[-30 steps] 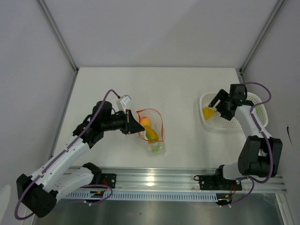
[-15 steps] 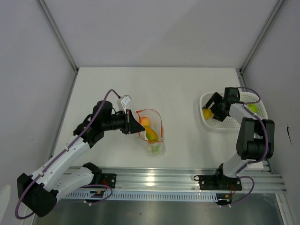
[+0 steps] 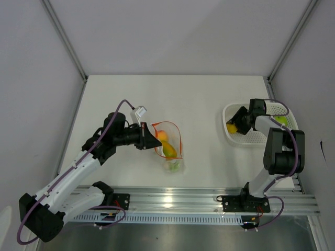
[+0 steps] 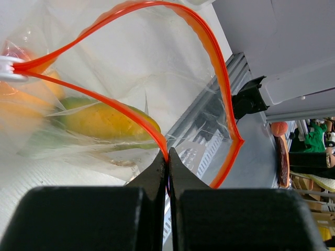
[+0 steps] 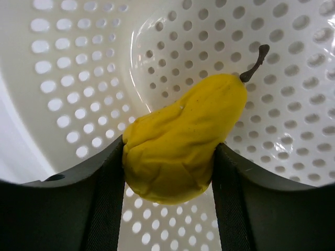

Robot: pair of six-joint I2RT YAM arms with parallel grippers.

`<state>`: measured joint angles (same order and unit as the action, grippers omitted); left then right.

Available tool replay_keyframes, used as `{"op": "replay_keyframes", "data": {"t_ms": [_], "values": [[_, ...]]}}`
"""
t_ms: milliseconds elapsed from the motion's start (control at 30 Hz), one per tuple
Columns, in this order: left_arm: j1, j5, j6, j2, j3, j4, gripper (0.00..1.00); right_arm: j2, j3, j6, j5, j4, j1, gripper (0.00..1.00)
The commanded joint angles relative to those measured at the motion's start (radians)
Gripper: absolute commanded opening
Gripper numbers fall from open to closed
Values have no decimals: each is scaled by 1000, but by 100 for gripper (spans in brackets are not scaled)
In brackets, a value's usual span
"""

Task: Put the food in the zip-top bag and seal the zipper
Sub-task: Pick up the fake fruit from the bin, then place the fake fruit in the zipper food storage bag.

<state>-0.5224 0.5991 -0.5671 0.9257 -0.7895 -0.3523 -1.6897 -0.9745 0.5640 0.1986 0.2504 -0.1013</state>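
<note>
The clear zip-top bag (image 3: 170, 144) lies mid-table with its mouth held open; orange, yellow-green and leafy food pieces (image 3: 167, 149) lie inside. My left gripper (image 3: 153, 141) is shut on the orange-red zipper strip (image 4: 209, 57) at the bag's left edge, seen close in the left wrist view (image 4: 167, 159). My right gripper (image 3: 234, 124) is inside the white mesh basket (image 3: 261, 138), shut on a yellow pear (image 5: 178, 141) with a brown stem. A green fruit (image 3: 282, 121) lies at the basket's far right.
The metal rail (image 3: 209, 201) runs along the table's near edge. Grey walls and slanted frame posts (image 3: 65, 39) bound the table at left, right and back.
My right arm has lowered into the basket and its gripper has closed round the yellow pear. The left arm and the bag have not moved.
</note>
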Motion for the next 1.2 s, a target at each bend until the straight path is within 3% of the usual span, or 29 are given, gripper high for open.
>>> {"op": "replay_keyframes", "data": {"t_ms": [0, 133, 367, 667, 867, 1033, 1167], "values": [[9, 19, 6, -18, -27, 24, 1, 134, -6, -29, -50, 27, -5, 41], [9, 16, 4, -27, -20, 22, 0, 289, -33, -70, -96, 114, -5, 41], [9, 16, -4, -36, -33, 24, 1, 522, -101, -121, 25, 249, 64, 39], [9, 11, -2, -47, -36, 12, 1, 665, -200, -159, -47, 199, 607, 39], [9, 8, -8, -54, -40, 9, 1, 605, -289, -197, -181, 162, 935, 40], [9, 14, -13, -56, -42, 12, 1, 466, -352, -193, -255, 150, 1069, 42], [9, 11, -10, -60, -45, 4, 0, 374, -404, -185, -404, 158, 1138, 45]]}}
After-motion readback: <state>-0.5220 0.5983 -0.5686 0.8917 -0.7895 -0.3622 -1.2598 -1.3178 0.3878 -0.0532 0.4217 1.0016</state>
